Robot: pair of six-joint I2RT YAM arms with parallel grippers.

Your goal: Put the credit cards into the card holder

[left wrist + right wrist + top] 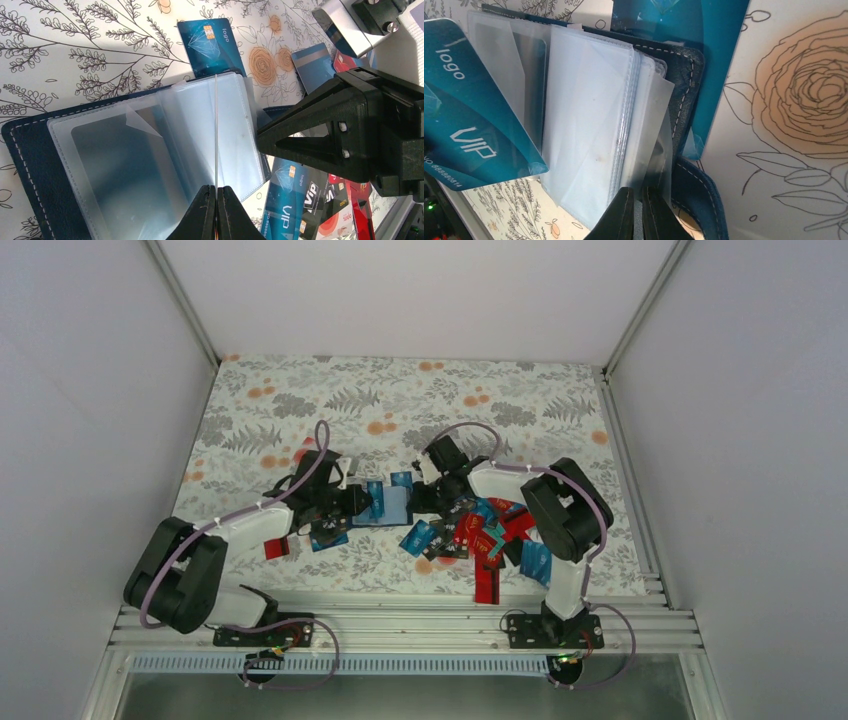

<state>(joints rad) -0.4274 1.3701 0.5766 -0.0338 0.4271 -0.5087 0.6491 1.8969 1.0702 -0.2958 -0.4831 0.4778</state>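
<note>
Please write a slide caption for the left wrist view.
Left end effector pinches a teal card over the open card holder; another teal card lies beyond.

Plain white walls (pixel 400 290) on three sides, floral-print tablecloth (pixel 300 400), aluminium rails (pixel 400 625) along the near edge

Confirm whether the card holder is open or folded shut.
Open: the card holder lies spread flat, navy cover underneath, with its clear plastic sleeves fanned out and exposed.
</note>
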